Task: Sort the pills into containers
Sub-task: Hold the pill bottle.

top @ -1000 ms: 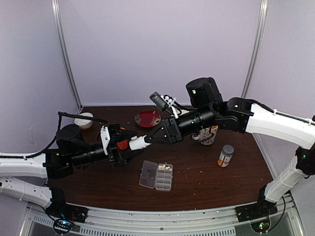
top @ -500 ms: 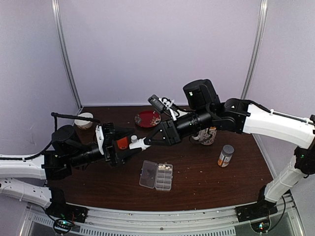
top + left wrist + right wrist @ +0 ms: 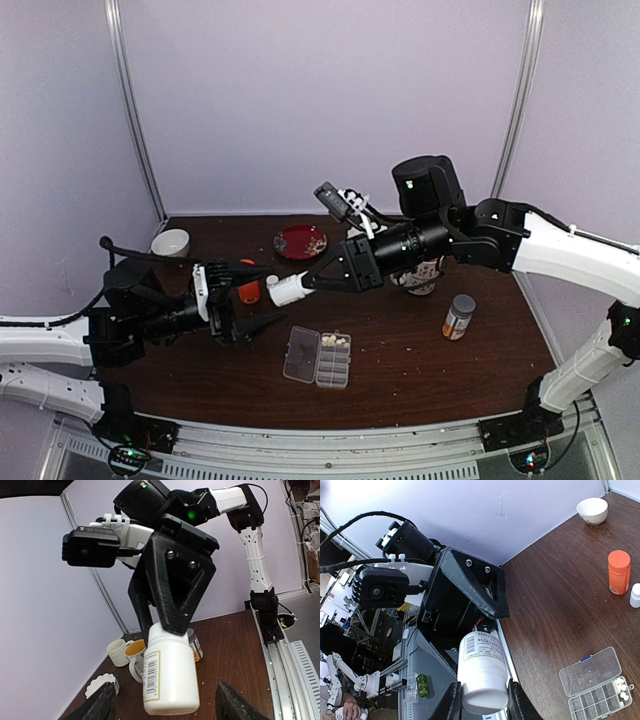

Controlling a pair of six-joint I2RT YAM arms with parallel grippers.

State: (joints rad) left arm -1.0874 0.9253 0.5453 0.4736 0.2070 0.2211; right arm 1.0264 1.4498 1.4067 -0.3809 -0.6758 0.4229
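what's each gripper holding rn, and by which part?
Right gripper clamps the white bottle by one end. Left gripper is open around its other end, gripping nothing.

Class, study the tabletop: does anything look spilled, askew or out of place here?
Tiny pale specks dot the table right of the pill box, possibly stray pills, too small to confirm. Its lid lies open; nothing else stands out.

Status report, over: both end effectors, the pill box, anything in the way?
Left end effector open, empty. Right end effector shut on white bottle. Pill box lid open, few pills in end cells. Nothing above the box.
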